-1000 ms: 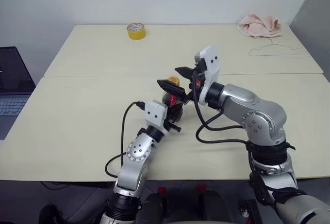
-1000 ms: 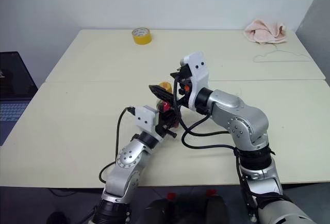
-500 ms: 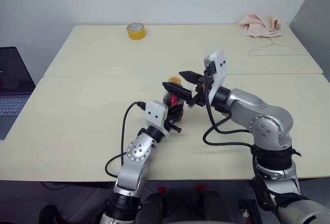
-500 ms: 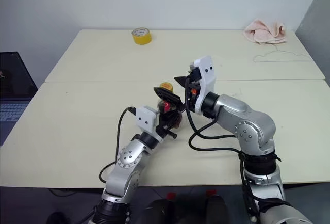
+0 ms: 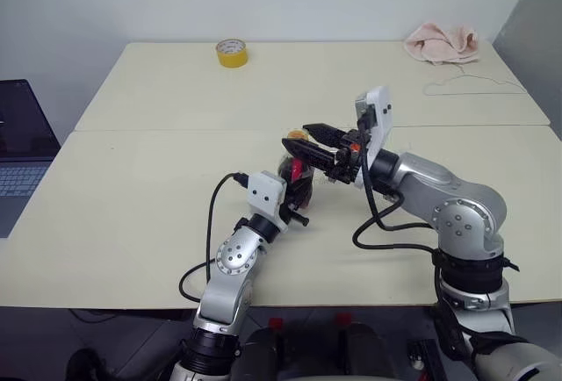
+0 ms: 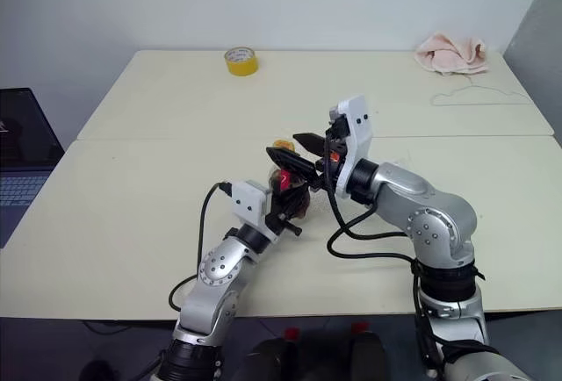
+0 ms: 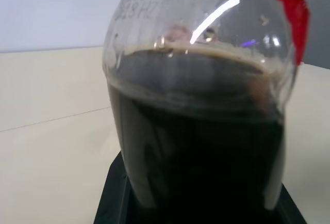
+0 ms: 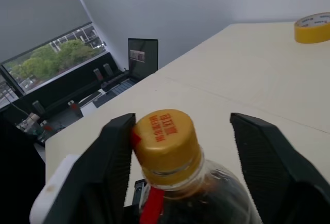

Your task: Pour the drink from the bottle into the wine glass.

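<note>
1. Your right gripper [image 8: 178, 146] has moved its fingers inward around the yellow cap [image 8: 166, 141]; one finger touches, the other has a gap.
2. Your left gripper [image 5: 297, 195] pinches the bottle [image 5: 295, 175] mid-frame.
3. Cap's still on; no pouring yet.

I log one bottle [image 8: 175, 177]: small clear plastic, rounded body, red label strip, yellow cap [image 8: 165, 144] still on, standing upright near the middle of the worktop [image 5: 132, 197]. Drink [image 7: 198, 141]: near-black cola, filling the body to its shoulder.
</note>
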Robot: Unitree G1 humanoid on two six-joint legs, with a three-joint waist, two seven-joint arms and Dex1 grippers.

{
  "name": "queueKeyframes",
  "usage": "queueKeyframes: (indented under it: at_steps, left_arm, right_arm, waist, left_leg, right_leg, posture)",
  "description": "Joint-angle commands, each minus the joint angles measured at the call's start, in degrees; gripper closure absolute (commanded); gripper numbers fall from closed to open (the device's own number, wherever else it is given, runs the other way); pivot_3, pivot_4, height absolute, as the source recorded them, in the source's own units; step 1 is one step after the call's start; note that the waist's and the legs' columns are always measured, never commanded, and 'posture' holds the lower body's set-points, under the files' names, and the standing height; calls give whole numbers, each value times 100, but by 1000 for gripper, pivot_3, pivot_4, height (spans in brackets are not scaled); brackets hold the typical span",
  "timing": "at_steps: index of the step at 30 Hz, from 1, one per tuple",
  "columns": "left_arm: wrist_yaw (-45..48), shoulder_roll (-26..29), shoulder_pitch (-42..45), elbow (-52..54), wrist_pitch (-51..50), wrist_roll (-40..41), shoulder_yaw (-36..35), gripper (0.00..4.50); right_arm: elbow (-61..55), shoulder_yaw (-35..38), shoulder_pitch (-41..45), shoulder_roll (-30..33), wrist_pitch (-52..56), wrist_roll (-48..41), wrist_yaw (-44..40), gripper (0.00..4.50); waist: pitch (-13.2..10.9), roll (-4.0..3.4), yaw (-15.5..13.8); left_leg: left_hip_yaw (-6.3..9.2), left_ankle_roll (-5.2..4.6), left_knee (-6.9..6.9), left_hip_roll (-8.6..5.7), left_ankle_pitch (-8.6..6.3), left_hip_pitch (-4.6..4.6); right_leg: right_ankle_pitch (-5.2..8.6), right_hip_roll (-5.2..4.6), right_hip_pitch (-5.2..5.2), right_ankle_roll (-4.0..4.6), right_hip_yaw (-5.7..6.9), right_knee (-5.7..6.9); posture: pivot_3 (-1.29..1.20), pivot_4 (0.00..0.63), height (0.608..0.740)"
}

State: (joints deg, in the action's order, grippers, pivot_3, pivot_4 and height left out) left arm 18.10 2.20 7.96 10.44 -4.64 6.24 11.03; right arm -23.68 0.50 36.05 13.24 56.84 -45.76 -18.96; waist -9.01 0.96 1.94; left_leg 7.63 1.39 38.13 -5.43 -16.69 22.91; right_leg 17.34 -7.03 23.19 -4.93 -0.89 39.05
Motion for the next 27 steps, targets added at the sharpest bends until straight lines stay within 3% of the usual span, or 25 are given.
queueKeyframes:
  at_steps: [1,3,12,20,23,27]
  left_arm:
    - [-22,1,26,282,159,15,-23,3475]
    - [-23,1,21,288,155,12,-23,3476]
    - [-11,1,27,277,156,12,-34,3514]
    - [-21,-1,13,269,161,20,-51,3529]
    - [-85,-8,-9,271,203,20,-135,3529]
    - [-285,109,68,162,402,28,-577,3529]
  right_arm:
    - [-182,202,-15,95,-118,-27,35,2663]
    - [-197,191,-22,112,-126,-47,36,3244]
    - [-391,400,-140,-25,-632,-383,-352,3258]
    - [-224,1105,-63,-270,-1150,-1086,-215,3292]
    - [72,1351,-191,9,-1353,-767,-56,3293]
    - [997,1770,-569,561,-2203,438,388,3294]
  waist:
    - [0,0,0]
    - [0,0,0]
    - [0,0,-2]
    - [0,0,-2]
    - [0,0,-3]
    - [4,6,-32]
  left_leg:
    - [0,0,0,0,0,0]
    - [0,0,0,0,0,0]
    - [0,0,0,0,0,0]
    - [1,0,0,0,0,0]
    - [0,0,0,0,0,0]
    - [0,0,5,-3,0,0]
  right_leg:
    - [0,0,0,0,0,0]
    - [0,0,0,0,1,0]
    - [0,0,0,0,0,0]
    - [0,0,-1,0,1,-1]
    - [0,0,-1,0,0,0]
    - [0,-1,-5,-1,2,-1]
  posture:
    - [0,150,740]
    - [0,150,740]
    - [0,150,740]
    - [0,150,740]
    - [0,150,740]
    - [0,150,740]
